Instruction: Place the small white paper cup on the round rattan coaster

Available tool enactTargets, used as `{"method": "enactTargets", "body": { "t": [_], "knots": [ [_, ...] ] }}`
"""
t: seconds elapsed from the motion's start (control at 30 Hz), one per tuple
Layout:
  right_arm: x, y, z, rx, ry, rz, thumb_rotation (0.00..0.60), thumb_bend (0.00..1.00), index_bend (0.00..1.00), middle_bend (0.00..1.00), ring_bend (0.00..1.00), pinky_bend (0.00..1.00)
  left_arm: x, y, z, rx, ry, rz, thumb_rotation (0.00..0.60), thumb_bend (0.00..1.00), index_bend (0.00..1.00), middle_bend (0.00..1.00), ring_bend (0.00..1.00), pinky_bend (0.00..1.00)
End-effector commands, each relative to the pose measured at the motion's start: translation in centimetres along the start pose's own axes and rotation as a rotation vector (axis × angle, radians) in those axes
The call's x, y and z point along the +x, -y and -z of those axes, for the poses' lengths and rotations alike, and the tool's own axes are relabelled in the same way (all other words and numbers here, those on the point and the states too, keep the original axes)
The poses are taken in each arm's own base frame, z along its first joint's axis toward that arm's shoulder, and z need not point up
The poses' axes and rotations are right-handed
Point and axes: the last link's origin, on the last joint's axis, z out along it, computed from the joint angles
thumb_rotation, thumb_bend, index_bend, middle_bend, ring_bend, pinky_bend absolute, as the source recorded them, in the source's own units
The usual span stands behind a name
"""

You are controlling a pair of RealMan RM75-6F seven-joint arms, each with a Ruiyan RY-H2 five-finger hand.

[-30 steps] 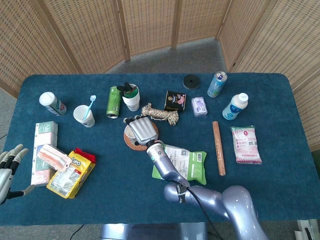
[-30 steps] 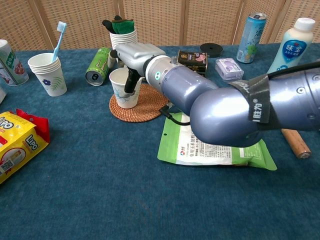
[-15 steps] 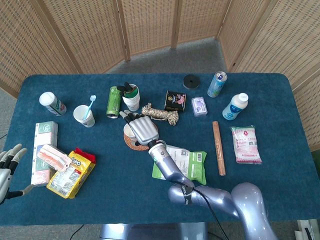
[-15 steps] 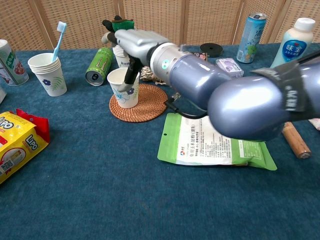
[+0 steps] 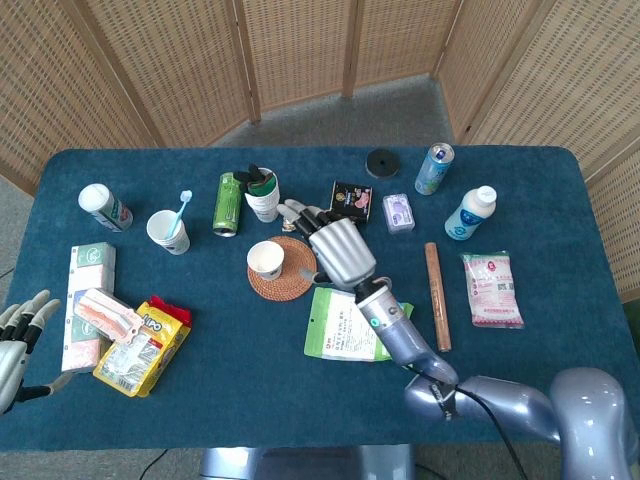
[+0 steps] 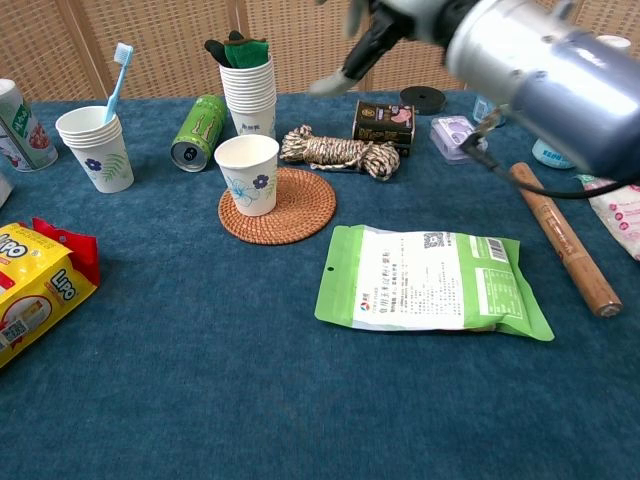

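The small white paper cup [image 5: 265, 259] [image 6: 247, 174], printed with blue flowers, stands upright on the left part of the round rattan coaster [image 5: 293, 275] [image 6: 290, 210]. My right hand [image 5: 338, 248] [image 6: 372, 38] hangs above and to the right of the coaster, clear of the cup, fingers spread and holding nothing; in the chest view it is blurred near the top edge. My left hand [image 5: 16, 343] hovers above the table's left edge, toward the front, fingers apart and empty, seen only in the head view.
A coiled rope [image 6: 335, 150], a green can [image 6: 200, 130] and a stack of cups [image 6: 247, 90] sit just behind the coaster. A green pouch [image 6: 430, 280] lies to its right, a wooden rod [image 6: 560, 235] further right. Cups with a toothbrush [image 6: 95, 145] and snack packs [image 5: 140, 345] are to the left.
My right hand has let go of the cup and lifted up and to the right. The cup stays upright on the coaster. The left hand has barely moved.
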Motion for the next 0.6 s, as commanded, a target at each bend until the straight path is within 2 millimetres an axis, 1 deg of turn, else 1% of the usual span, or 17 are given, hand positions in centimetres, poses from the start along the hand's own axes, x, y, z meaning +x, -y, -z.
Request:
{"method": "enactTargets", "body": {
  "t": [0.03,0.17,0.3,0.47,0.53,0.57,0.6],
  "knots": [
    [2.4,-2.8,3.7,0.044,-0.099,-0.045,0.600,0.12,0.05,0.06,0.24,0.41,-0.1,-0.3,0.2,-0.008,0.001,0.000,0.600,0.21,0.00,0.00,0.00,0.00],
    [4.0,-5.8,6.2,0.038,-0.139,-0.032,0.600,0.10,0.01,0.02,0.24,0.42,-0.3,-0.6,0.3,-0.019,0.009,-0.002,0.600,0.21,0.00,0.00,0.00,0.00],
    [5.7,-8.4,8.7,-0.010,-0.158,-0.017,0.600,0.08,0.01,0.02,0.24,0.42,-0.2,-0.9,0.6,-0.034,0.002,-0.007,0.600,0.21,0.00,0.00,0.00,0.00],
    [7.3,-11.6,12.0,-0.096,-0.156,0.003,0.600,0.08,0.01,0.04,0.23,0.41,-0.1,-1.2,0.9,-0.043,-0.003,-0.007,0.600,0.21,0.00,0.00,0.00,0.00],
    [7.9,-12.9,13.6,-0.138,-0.143,0.038,0.600,0.08,0.01,0.04,0.20,0.41,-0.2,-1.3,1.0,-0.047,0.001,-0.005,0.600,0.21,0.00,0.00,0.00,0.00],
    [8.2,-13.4,14.4,-0.159,-0.130,0.056,0.600,0.08,0.01,0.04,0.17,0.40,-0.2,-1.3,1.0,-0.049,0.002,-0.005,0.600,0.21,0.00,0.00,0.00,0.00],
    [8.5,-14.1,15.4,-0.193,-0.110,0.081,0.600,0.08,0.01,0.02,0.11,0.37,-0.2,-1.4,1.1,-0.050,0.004,-0.006,0.600,0.21,0.00,0.00,0.00,0.00]
  ]
}}
